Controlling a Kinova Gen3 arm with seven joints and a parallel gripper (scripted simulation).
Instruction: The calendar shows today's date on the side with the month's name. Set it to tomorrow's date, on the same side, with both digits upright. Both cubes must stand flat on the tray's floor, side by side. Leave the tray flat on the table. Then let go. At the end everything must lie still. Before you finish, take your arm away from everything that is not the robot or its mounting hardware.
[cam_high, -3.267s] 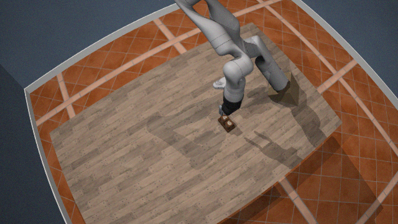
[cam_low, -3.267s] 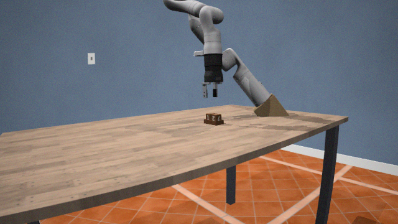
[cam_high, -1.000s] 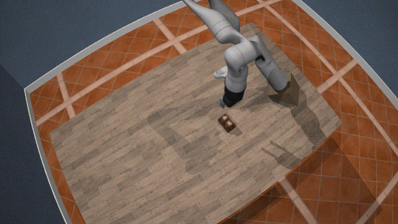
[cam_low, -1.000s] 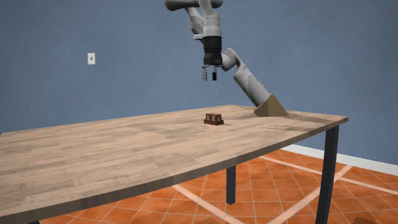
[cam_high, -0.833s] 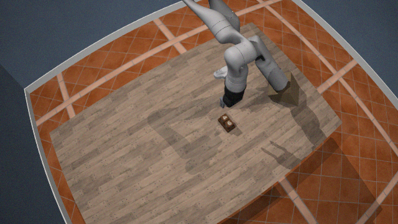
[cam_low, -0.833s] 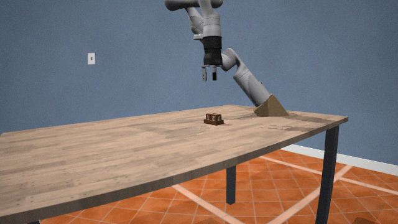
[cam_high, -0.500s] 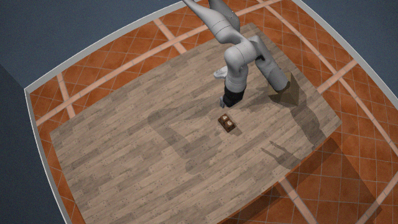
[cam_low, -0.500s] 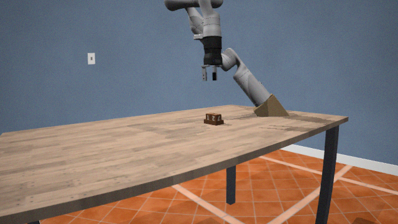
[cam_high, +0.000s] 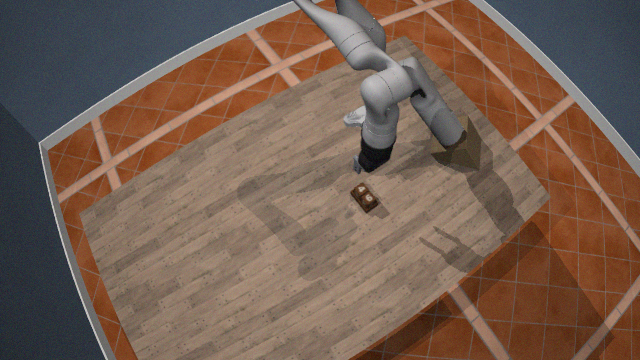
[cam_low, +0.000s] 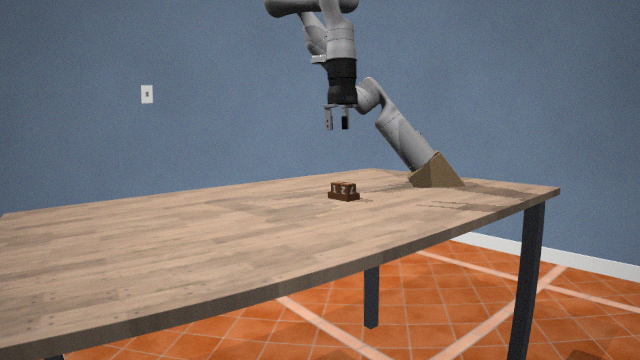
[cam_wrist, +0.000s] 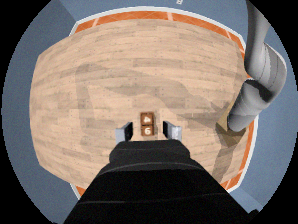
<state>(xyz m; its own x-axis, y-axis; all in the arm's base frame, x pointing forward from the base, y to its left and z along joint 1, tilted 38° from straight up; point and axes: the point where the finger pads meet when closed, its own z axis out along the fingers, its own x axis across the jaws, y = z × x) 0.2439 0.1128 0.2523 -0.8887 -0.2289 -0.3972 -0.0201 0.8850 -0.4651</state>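
The calendar is a small dark brown tray (cam_high: 365, 198) holding two brown digit cubes side by side, standing flat on the wooden table. In the overhead view the cubes' tops show white digits, one of them a 6. In the side view the tray (cam_low: 343, 195) shows white digits on its near face, too small to read surely. My gripper (cam_low: 336, 120) hangs high above the table, pointing down, open and empty. It also shows in the overhead view (cam_high: 367, 162), up and slightly behind the tray. In the wrist view the tray (cam_wrist: 147, 123) lies far below, between my open fingers.
The arm's tan wedge-shaped base (cam_low: 435, 172) sits on the table's far right part, behind the tray. The table's right edge (cam_low: 542, 195) is near the base. A tiled floor lies below.
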